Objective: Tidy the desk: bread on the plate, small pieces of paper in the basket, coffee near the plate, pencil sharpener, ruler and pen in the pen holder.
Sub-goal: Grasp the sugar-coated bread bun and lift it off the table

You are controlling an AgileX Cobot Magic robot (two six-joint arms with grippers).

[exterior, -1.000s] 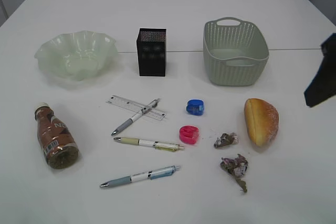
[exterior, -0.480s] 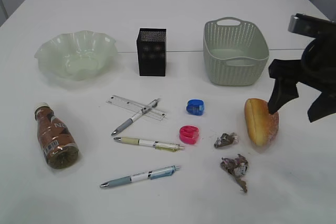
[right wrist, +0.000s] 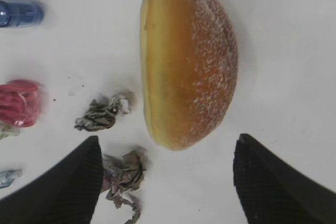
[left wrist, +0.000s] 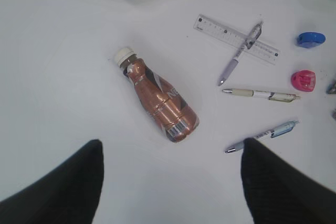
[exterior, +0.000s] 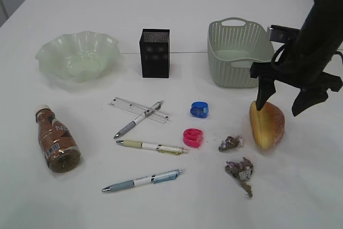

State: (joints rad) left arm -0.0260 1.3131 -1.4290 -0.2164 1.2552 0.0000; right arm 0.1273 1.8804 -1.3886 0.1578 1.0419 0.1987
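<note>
In the exterior view, the right gripper (exterior: 284,103) hangs directly over the bread (exterior: 266,124), jaws spread wide and empty, one fingertip just above the roll's far left edge and the other out past its right side. The roll lies on the desk (exterior: 177,197) in front of the basket (exterior: 239,53), its long axis running away from the camera; the plate (exterior: 78,55) sits well off to the gripper's left, across the desk. The left arm is not seen here, so the right arm is clearly the nearer one.

In the left wrist view, the left gripper (left wrist: 170,182) is also wide and empty, with the coffee (left wrist: 158,101) lying on its side ahead of the fingers, slanted, cap pointing away.

In the right wrist view, the bread (right wrist: 187,59) lies straight ahead between the two fingers (right wrist: 63,184), its length pointing away from them, so the jaws would close across its short width. The small pieces of paper (right wrist: 113,145) lie just beside the left finger.
</note>
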